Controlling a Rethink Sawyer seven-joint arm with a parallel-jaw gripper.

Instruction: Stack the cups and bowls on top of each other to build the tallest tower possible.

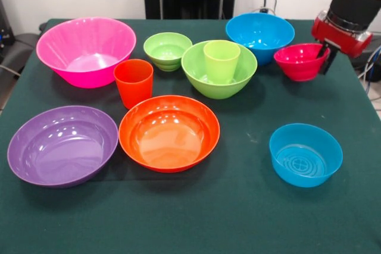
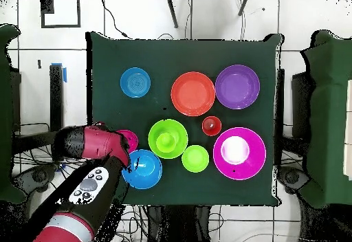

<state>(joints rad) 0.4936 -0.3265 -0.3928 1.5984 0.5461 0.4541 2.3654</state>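
Red bowl point(image 1: 300, 60): light, stiff, glossy-slick plastic, prob. best pinched at rim; claw point(image 1: 325, 52) at rim, grip state unclear.

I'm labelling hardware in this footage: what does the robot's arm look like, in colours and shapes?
The arm is a thick, rounded tube, glossy red with black sections. In the front view, a black cylindrical segment ends in a boxy red wrist block with a silver rim, from which the slim black gripper extends. From overhead, a light grey panel with dark buttons sits on one link.
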